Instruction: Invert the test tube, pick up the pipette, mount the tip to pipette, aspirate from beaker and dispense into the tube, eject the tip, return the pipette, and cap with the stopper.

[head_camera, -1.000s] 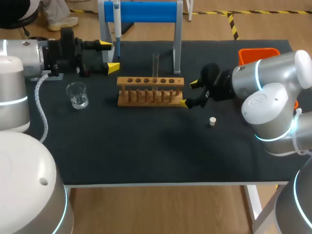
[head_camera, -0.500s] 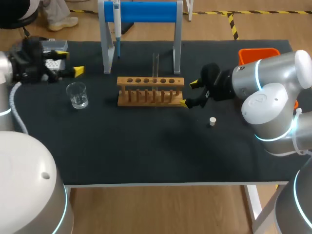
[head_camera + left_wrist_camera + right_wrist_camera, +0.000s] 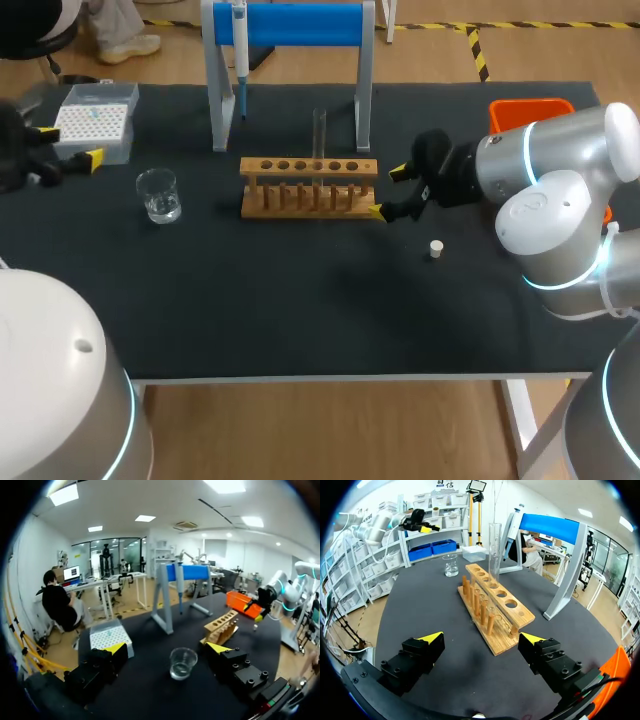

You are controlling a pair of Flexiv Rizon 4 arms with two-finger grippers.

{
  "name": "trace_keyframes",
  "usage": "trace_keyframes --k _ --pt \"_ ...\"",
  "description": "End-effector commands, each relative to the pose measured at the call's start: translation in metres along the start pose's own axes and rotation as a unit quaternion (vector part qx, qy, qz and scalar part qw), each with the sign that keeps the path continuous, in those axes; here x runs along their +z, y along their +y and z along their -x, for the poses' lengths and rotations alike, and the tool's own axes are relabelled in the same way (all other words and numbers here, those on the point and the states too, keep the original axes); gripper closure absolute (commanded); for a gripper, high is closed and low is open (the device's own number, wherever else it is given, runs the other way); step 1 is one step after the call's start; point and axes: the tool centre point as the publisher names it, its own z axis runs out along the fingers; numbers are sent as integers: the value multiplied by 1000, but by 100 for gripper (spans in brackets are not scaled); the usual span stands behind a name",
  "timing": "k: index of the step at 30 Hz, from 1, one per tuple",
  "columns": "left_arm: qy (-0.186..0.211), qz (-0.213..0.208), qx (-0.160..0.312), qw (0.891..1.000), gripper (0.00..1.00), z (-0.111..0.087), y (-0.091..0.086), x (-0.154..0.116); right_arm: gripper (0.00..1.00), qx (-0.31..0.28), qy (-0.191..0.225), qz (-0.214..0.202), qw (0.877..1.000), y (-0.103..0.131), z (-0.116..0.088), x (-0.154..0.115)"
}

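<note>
Stopper (image 3: 435, 247): small white plug, apparently on end, sits on the tabletop just near-right of the right claw (image 3: 388, 192). That claw is open and empty at the right end of the rack (image 3: 310, 186). Test tube (image 3: 320, 135) stands upright in the rack, clear and uncapped. Left claw (image 3: 68, 146) is open and empty at far left, so the right arm is nearer. Judgement: capping remains.

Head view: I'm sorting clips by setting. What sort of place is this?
Probably a chemistry-style lab bench set up for robot practice: a wooden test tube rack holding an upright glass tube, a pipette hanging on a blue stand, and a small beaker.
</note>
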Motion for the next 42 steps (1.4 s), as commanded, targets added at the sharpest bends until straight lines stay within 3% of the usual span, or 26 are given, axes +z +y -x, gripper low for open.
trace_keyframes --k 1,7,28,42 --pt "-47 15 -2 999 0 0 5 -2 0 0 1 1 1000 -1 0 -1" --pt "-87 50 -5 995 0 8 9 -4 0 0 1 1 1000 -1 0 -1" --pt "-87 50 -5 995 0 8 9 -4 0 0 1 1 1000 -1 0 -1" --pt "-131 69 -34 988 0 58 17 62 0 0 1 1 1000 -1 0 -1"
